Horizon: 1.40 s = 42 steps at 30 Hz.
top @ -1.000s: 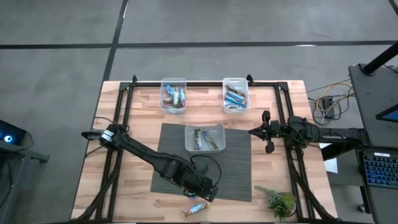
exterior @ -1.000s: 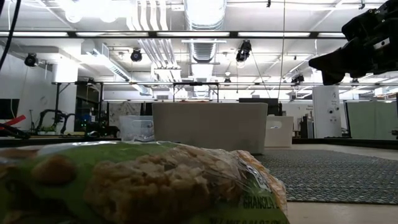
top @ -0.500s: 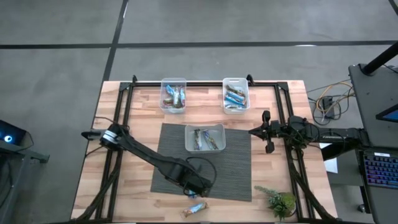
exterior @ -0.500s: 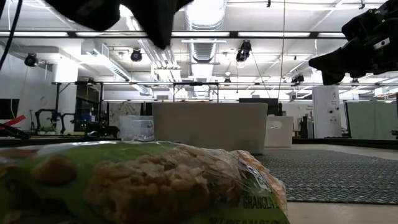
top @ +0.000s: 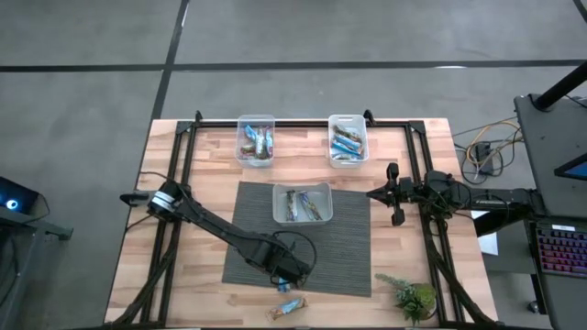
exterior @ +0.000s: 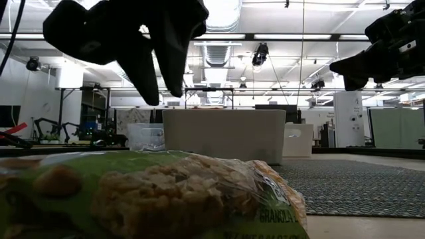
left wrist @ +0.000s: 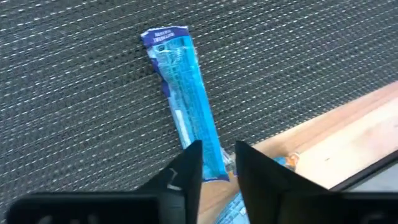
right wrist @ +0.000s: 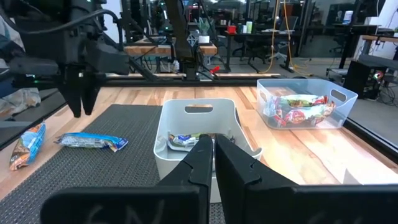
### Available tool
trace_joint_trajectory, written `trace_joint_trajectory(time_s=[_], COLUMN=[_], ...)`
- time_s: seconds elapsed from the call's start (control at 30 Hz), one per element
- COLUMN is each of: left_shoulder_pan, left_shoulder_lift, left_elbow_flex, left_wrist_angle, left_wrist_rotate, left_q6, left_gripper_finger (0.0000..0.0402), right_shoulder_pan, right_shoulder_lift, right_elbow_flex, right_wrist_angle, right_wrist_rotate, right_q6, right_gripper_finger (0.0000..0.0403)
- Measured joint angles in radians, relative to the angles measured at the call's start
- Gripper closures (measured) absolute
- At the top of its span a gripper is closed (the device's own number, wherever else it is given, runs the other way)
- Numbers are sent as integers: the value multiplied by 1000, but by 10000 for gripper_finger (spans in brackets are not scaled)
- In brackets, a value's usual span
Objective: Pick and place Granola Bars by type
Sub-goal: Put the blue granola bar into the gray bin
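Blue granola bar | on mat | under left gripper

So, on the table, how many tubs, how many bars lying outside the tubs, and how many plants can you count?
Tubs: 3, two at the far edge and one on the mat
Loose bars: 2, a blue one on the mat's edge and one on the bare wood beside it
Plant: 1
Total: 6
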Motion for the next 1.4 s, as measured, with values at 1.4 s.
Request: trace_joint_trajectory(time_s=[1.4], left_shoulder_pan=[64], left_shoulder_lift=[0], left_elbow_flex=[-223], left_wrist_angle=[234], left_wrist_rotate=[5], left_q6=[-58], left_gripper_finger=[181], right_shoulder_pan=[0], right_shoulder_lift=[0], right_elbow_flex=[0], right_wrist_angle=[0], right_wrist_rotate=[0], right_q6=[0], right_gripper_finger=[394])
